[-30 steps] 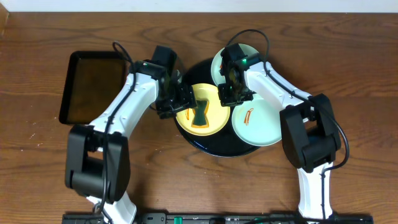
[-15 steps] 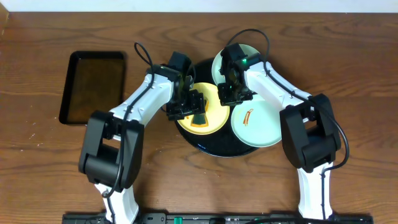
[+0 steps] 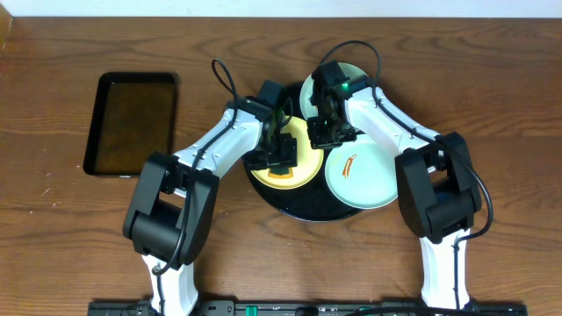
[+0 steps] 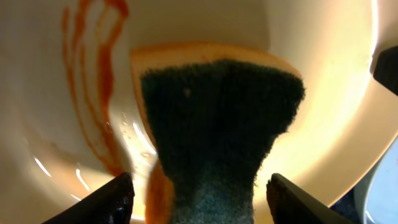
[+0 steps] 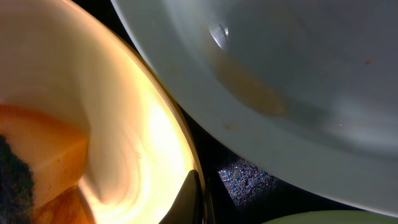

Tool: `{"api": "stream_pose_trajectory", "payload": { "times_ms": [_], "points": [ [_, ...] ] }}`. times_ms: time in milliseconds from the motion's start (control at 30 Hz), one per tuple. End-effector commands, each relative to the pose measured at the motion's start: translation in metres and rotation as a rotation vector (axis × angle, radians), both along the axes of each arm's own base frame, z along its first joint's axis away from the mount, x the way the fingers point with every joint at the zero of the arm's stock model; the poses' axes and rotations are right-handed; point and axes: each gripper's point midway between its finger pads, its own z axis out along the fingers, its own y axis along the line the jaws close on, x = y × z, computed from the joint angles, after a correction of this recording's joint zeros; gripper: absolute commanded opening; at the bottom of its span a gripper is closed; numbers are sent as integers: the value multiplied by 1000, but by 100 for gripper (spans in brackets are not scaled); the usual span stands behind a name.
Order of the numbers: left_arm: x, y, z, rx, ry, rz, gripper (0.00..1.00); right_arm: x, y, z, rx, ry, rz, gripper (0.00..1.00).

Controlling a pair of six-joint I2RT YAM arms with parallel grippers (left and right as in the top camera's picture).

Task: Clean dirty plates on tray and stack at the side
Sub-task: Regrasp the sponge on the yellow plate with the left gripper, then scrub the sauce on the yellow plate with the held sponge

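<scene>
Straddling the sponge with jaws parted, left gripper stood ready to scrub the yellow plate, which lay on the round tray beside two mint plates. Right gripper met its rim, seemingly steadying it; grip indeterminable. Orange sauce streak unwiped.

surface: wooden table | on it: round black tray; rectangular black tray
</scene>
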Motion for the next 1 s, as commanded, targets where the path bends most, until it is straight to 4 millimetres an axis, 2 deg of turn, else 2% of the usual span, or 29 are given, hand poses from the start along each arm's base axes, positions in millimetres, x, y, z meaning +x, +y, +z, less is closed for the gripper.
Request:
{"api": "stream_pose_trajectory", "payload": {
  "times_ms": [0,100,400,500,567,633,667,700,867,967],
  "points": [
    [4,13,-5,77,-28,10,59,1,13,4,52,8,0,1],
    [6,15,-6,105,-44,5,57,1,13,4,52,8,-1,1],
    [9,-2,-6,88,-86,-27,55,1,13,4,52,9,0,1],
    [9,-1,-6,88,-85,-26,35,1,12,4,52,9,0,1],
    [9,-2,-6,88,-85,-27,29,1,13,4,52,9,0,1],
    [9,-2,-6,88,-85,-27,13,1,12,4,52,9,0,1],
    [9,-1,-6,88,-85,-26,8,0,12,4,52,9,0,1],
    [9,-2,-5,87,-87,-27,7,0,12,4,52,9,0,1],
    [13,-7,22,45,-126,-19,7,0,12,4,52,9,0,1],
    [16,-9,44,14,-157,63,7,0,12,4,52,9,0,1]
  ]
}}
